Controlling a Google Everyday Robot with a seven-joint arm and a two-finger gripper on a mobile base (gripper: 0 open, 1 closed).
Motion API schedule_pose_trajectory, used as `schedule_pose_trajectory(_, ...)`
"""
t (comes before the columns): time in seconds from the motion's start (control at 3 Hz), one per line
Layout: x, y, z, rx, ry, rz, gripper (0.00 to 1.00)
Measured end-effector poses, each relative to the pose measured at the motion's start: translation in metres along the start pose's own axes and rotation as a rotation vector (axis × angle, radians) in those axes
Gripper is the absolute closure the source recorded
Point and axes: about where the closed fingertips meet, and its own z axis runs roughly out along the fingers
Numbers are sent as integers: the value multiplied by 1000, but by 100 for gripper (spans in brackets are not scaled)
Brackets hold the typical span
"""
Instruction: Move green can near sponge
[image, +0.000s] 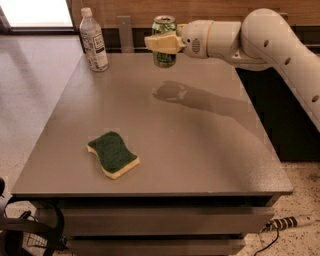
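In the camera view, the gripper has its 2 fingers clamped on the green can, holding it upright above the far edge of the table. The sponge lies well apart, near the front left edge, with open tabletop between them. 1 bottle stands at the far left corner.

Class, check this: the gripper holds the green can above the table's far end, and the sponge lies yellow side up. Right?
No: the camera view shows the sponge lying dark green side up, yellow base underneath. The gripper does hold the green can above the table's far end.
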Motion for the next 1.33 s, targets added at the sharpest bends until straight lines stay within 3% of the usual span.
schedule_pose_trajectory(0.33, 18, 35, -25, -57, -4, -5, 100)
schedule_pose_trajectory(0.67, 32, 62, -31, -123, 4, -42, 100)
schedule_pose_trajectory(1.0, 42, 91, -32, -231, 8, -104, 100)
schedule_pose_trajectory(1.33, 46, 105, -33, -289, 17, -121, 100)
